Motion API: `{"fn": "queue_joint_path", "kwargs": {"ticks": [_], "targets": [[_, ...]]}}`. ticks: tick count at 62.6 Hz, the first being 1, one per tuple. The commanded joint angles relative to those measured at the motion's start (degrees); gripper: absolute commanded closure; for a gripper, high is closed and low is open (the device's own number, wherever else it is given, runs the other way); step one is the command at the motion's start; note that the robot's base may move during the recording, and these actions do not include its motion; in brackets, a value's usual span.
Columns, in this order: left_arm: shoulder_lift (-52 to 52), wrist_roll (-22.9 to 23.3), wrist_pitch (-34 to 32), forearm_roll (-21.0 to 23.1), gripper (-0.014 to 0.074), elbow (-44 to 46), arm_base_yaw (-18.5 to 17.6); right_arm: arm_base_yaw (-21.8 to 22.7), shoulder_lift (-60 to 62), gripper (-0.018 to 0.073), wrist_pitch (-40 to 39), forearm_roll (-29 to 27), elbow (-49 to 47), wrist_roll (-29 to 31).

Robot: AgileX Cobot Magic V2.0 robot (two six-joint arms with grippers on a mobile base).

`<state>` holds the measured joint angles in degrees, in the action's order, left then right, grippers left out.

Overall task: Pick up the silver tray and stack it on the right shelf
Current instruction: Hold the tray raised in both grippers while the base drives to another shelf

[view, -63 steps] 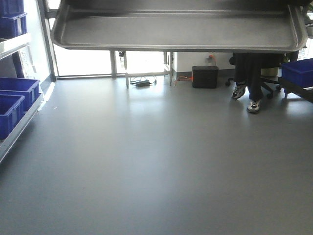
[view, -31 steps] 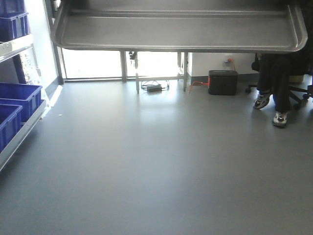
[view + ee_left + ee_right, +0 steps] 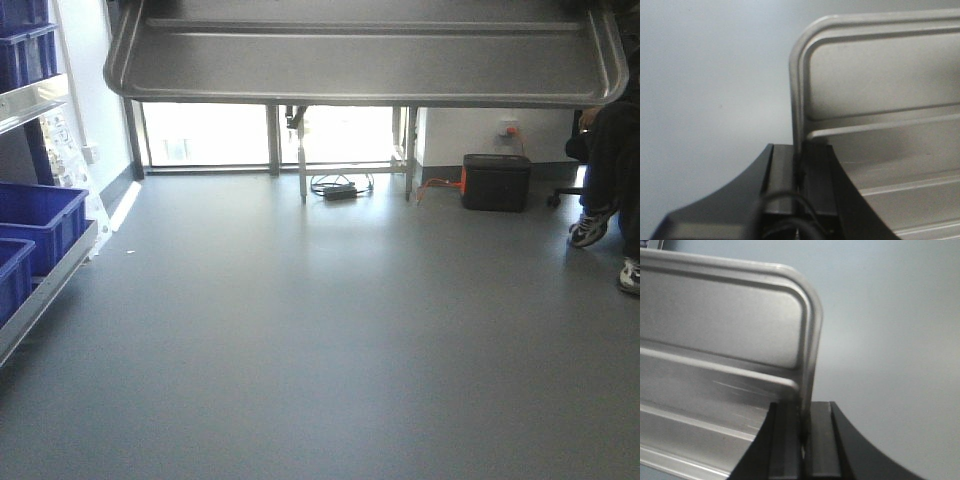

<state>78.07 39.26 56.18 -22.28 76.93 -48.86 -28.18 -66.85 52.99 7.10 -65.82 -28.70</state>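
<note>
Floor [image 3: 320,330]: one bare grey surface that fills most of the front view.
Silver tray [image 3: 370,60]: one, held up in the air across the top of the front view and seen from beneath. Two long raised ridges run along its base.
Metal rack [image 3: 40,290]: one, at the left edge and only partly in frame.
Blue bins [image 3: 40,215]: two on the rack's lower level. There are more on the level above, cut off, so I cannot count them.
Legs [image 3: 610,160]: one seated person's pair at the right edge, with two shoes [image 3: 590,227] on the floor.
Black box [image 3: 497,182]: one, against the far wall.
Cable bundle [image 3: 340,188]: one, on the floor near the window.
Left gripper [image 3: 799,170]: one, its two fingers closed narrowly on the tray's short rim, one finger inside and one outside.
Right gripper [image 3: 805,425]: one, pinching the opposite short rim in the same way.
Tray against grippers: it spans between the two, each holding one end just below a rounded corner, and the tray reaches forward from the fingers, well clear of the floor.
</note>
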Motion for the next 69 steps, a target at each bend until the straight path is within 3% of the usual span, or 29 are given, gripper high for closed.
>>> {"fn": "queue_joint_path", "kwargs": {"ticks": [1, 69], "targets": [[-1.59, -1.32, 0.0, -2.92, 0.0689, 1.72, -0.19, 0.15, 1.44, 0.0501, -3.13, 2.65, -2.25, 0.8], [4.61, -1.32, 0.0, -2.82, 0.0689, 1.72, -0.19, 0.22, 1.24, 0.0501, -3.13, 2.65, -2.25, 0.8]]}}
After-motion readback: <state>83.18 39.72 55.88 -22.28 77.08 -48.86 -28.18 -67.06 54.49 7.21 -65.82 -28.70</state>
